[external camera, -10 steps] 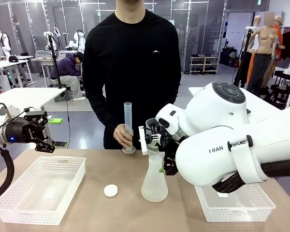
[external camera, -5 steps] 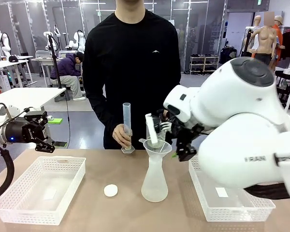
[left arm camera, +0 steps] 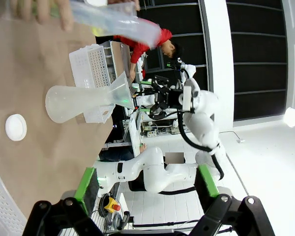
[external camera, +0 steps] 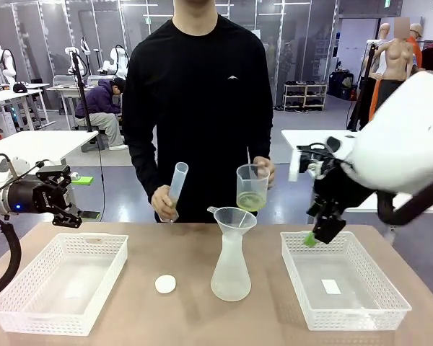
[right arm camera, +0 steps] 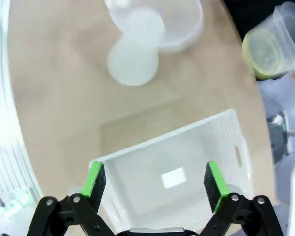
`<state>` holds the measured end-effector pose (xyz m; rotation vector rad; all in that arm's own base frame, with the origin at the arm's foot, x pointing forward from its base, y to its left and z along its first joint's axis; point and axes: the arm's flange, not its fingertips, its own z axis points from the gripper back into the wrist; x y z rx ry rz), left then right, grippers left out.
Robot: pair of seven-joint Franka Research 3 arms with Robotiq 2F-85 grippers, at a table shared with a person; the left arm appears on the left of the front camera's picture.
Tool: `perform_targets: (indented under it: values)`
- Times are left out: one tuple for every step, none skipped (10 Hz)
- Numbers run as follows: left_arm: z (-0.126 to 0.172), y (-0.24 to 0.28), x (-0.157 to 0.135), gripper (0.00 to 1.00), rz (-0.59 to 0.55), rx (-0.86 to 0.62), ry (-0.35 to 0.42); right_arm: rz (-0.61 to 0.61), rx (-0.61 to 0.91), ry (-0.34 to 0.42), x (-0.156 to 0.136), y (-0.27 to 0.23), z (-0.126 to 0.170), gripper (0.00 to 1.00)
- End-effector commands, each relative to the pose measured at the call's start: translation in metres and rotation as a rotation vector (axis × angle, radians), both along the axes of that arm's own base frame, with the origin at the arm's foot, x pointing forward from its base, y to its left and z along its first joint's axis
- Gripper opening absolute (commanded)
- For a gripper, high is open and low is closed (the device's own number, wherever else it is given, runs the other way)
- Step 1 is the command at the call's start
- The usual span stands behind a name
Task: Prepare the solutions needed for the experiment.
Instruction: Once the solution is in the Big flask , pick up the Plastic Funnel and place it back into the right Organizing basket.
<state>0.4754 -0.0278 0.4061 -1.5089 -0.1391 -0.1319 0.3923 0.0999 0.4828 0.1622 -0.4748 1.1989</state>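
Note:
The pale yellow-green solution (external camera: pixel 250 201) lies shallow in a clear beaker (external camera: pixel 250 187) that the person's hand holds above the funnel (external camera: pixel 233 216). The funnel sits in the neck of a frosted flask (external camera: pixel 231 268) at mid table. The person's other hand holds an empty graduated cylinder (external camera: pixel 175 182) tilted. My right gripper (external camera: pixel 318 229) hangs open over the right basket (external camera: pixel 390 303), empty; its wrist view shows the gripper (right arm camera: pixel 155 184), the solution (right arm camera: pixel 263 50) and the flask (right arm camera: pixel 133 61). My left gripper (external camera: pixel 60 196) hovers open at the far left; its own view shows the gripper (left arm camera: pixel 146 194) and the flask (left arm camera: pixel 76 102).
A white basket (external camera: pixel 29 317) stands at front left, under and ahead of the left gripper. A small white cap (external camera: pixel 165 284) lies on the table between that basket and the flask, and also shows as cap (left arm camera: pixel 15 127). The person stands at the far edge.
My right gripper has left the funnel on the flask and swung right, over the right basket. The person lifted and tilted the cylinder and brought up the beaker. The left arm stayed put.

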Motion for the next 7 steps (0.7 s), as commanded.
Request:
perform_targets:
  values:
    - [0.002, 0.0, 0.001, 1.0, 0.009, -0.003, -0.004, -0.214, 0.052, 0.115, 0.019, -0.024, -0.004, 1.0]
    - [0.002, 0.0, 0.001, 1.0, 0.009, -0.003, -0.004, -0.263, 0.059, 0.166, 0.022, -0.033, -0.013, 1.0]
    - [0.002, 0.0, 0.001, 1.0, 0.009, -0.003, -0.004, -0.096, 0.038, 0.074, 0.01, -0.025, -0.006, 1.0]
    - [0.002, 0.0, 0.001, 1.0, 0.009, -0.003, -0.004, -0.096, 0.038, 0.074, 0.01, -0.025, -0.006, 1.0]
    - [0.002, 0.0, 0.001, 1.0, 0.009, -0.003, -0.004, -0.096, 0.038, 0.074, 0.01, -0.025, -0.006, 1.0]
    - [0.002, 0.0, 0.001, 1.0, 0.009, -0.003, -0.004, -0.096, 0.038, 0.074, 0.01, -0.025, -0.006, 1.0]
    - [0.002, 0.0, 0.001, 1.0, 0.009, -0.003, -0.004, -0.096, 0.038, 0.074, 0.01, -0.025, -0.006, 1.0]
